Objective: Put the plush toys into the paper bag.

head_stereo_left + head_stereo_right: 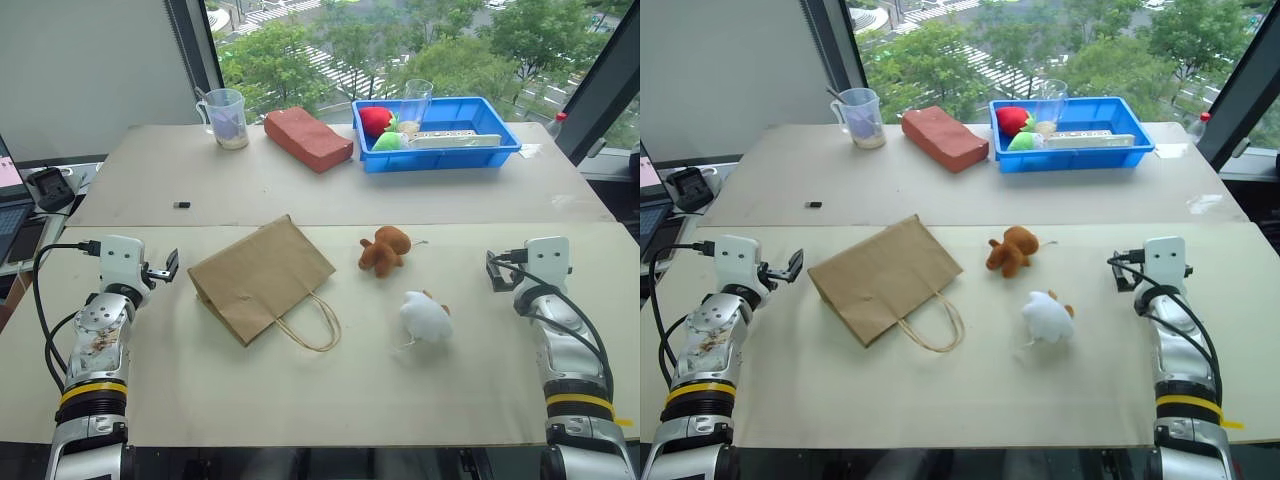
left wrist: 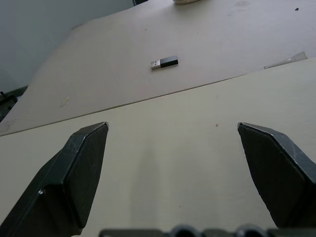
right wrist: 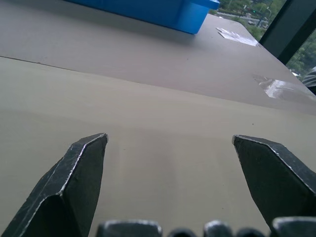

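The head pair looks forward and down from above over the table, taking in both arms and the far window; the two eyes share nearly the whole tabletop, slightly offset sideways; each wrist camera sits low, close to the surface, looking level along its own fingers across the table.

Both silver-and-white arms reach forward, one at each side, wrists level and well apart. The left gripper has its two black fingers spread wide with nothing between them. The right gripper points forward too, fingers equally spread and holding nothing.
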`<act>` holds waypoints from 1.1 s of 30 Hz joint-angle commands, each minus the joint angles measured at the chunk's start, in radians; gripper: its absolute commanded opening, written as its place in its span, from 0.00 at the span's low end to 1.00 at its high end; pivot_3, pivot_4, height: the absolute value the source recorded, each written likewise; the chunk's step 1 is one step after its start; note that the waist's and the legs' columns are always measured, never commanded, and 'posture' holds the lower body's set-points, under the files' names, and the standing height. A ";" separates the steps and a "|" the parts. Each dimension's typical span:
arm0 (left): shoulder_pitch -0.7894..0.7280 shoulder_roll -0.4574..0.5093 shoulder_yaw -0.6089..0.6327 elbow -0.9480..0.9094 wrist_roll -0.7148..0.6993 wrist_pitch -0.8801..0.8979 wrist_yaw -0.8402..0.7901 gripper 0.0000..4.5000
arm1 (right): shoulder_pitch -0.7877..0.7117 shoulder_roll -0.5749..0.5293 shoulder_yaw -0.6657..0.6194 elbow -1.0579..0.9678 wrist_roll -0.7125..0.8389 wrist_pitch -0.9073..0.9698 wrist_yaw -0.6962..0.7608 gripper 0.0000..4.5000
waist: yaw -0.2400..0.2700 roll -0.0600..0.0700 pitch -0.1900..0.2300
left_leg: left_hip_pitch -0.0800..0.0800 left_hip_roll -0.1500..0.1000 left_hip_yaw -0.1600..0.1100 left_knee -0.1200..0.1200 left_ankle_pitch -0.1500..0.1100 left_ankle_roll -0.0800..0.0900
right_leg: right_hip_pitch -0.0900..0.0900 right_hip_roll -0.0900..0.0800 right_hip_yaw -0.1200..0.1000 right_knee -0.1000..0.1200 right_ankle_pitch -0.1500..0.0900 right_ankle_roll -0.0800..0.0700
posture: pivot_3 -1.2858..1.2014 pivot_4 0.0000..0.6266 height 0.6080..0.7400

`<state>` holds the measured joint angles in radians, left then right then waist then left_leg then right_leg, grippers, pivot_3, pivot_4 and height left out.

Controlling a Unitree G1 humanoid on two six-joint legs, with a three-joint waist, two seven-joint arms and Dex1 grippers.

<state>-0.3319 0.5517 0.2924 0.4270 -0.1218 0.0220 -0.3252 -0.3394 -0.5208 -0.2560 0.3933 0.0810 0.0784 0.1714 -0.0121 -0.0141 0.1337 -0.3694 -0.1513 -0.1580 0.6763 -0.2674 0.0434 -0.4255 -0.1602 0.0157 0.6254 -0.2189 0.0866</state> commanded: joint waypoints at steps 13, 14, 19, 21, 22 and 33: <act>-0.128 0.263 -0.099 -0.389 -0.286 0.226 -0.579 0.99 | -0.015 -0.175 0.029 -0.292 0.134 0.106 0.361 1.00 | -0.002 0.001 0.001 | -0.001 0.000 0.001 0.000 -0.001 0.001 | 0.000 0.000 0.000 0.000 0.000 0.000 | 0.52 0.24 1.00; -0.136 0.273 -0.126 -0.424 -0.294 0.240 -0.620 0.99 | -0.010 -0.189 0.037 -0.334 0.160 0.130 0.406 1.00 | -0.003 0.001 0.001 | -0.001 0.001 0.001 0.000 -0.001 0.001 | 0.000 0.000 0.000 0.000 0.000 0.000 | 0.52 0.24 1.00; -0.162 0.300 -0.264 -0.528 -0.281 0.219 -0.811 0.99 | 0.021 -0.247 0.068 -0.548 0.282 0.259 0.575 1.00 | -0.003 0.001 0.001 | -0.001 0.008 0.001 0.001 -0.005 -0.002 | 0.000 0.008 0.000 0.000 0.000 0.000 | 0.52 0.24 1.00; -0.160 0.297 -0.322 -0.556 -0.256 0.172 -0.878 0.99 | 0.037 -0.267 0.087 -0.634 0.322 0.311 0.625 1.00 | -0.003 0.002 0.001 | 0.000 0.011 0.001 0.001 -0.007 -0.003 | 0.000 0.010 0.000 -0.001 0.000 -0.001 | 0.52 0.24 1.00; -0.160 0.293 -0.345 -0.564 -0.244 0.151 -0.901 0.99 | 0.043 -0.277 0.094 -0.667 0.338 0.334 0.643 1.00 | -0.003 0.002 0.001 | 0.000 0.011 0.001 0.001 -0.007 -0.003 | 0.000 0.011 0.000 -0.001 0.000 -0.001 | 0.52 0.24 1.00; -0.172 0.156 -0.597 -0.522 -0.073 -0.063 -1.013 0.99 | 0.060 -0.309 0.193 -0.922 0.441 0.498 0.719 1.00 | 0.017 0.002 0.002 | -0.001 0.012 0.003 0.002 -0.009 -0.001 | 0.001 0.011 0.000 -0.011 0.001 -0.002 | 0.52 0.24 1.00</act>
<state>-0.5027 0.7155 -0.2723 -0.0792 -0.2222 -0.0115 -1.3270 -0.2831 -0.8196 -0.0543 -0.4875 0.4964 0.5668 0.8859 0.0050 -0.0121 0.1356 -0.3702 -0.1396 -0.1548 0.6781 -0.2763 0.0420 -0.4241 -0.1488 0.0160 0.6148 -0.2176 0.0843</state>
